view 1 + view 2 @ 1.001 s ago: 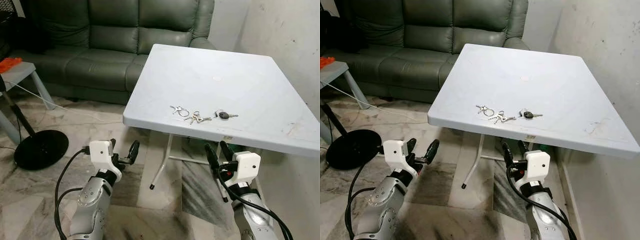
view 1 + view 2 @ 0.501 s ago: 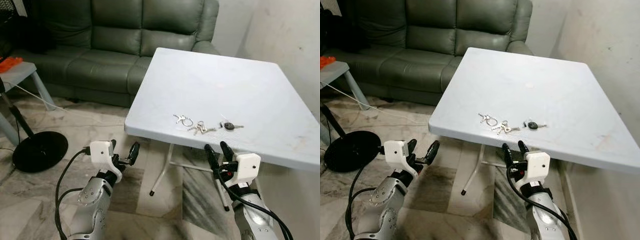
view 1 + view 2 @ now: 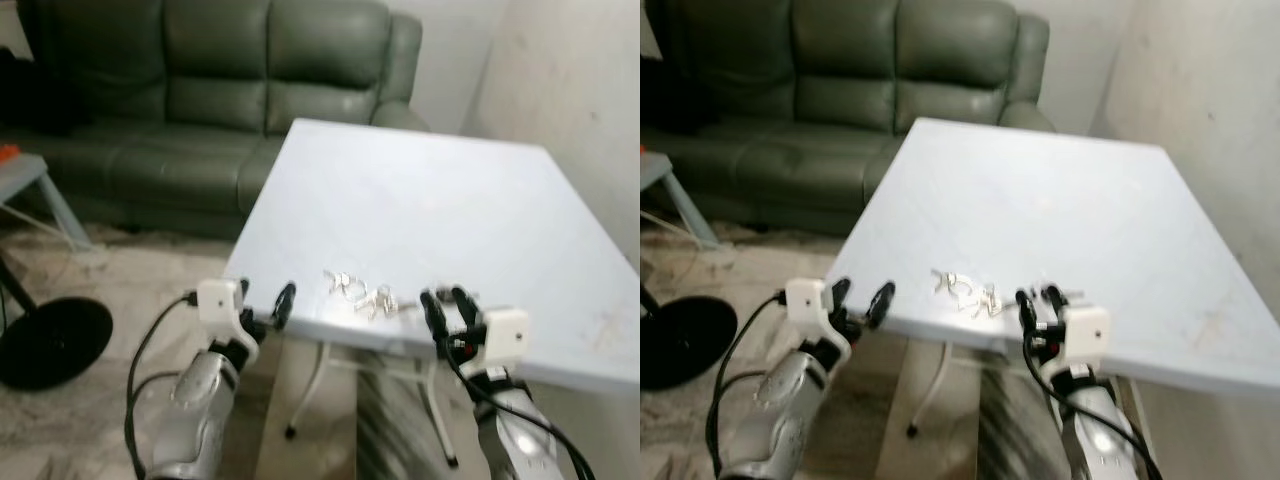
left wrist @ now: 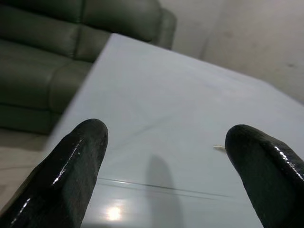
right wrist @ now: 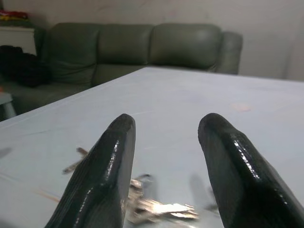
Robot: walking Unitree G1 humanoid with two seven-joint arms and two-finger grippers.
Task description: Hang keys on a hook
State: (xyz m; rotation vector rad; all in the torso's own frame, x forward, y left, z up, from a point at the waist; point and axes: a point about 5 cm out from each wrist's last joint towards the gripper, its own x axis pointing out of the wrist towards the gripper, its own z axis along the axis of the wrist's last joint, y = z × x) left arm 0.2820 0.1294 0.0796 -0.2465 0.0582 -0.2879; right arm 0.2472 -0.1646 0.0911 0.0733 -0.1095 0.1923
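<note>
A home living room. A dark green leather sofa stands along the far side, with a white folding table set near it against a scuffed pale wall on the right. The floor is marbled tile, and a round black stand base rests on it at left.

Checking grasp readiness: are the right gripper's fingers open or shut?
Open: the right gripper shows a clear gap between its fingers, above the keys.

Green sofa; white table
</note>
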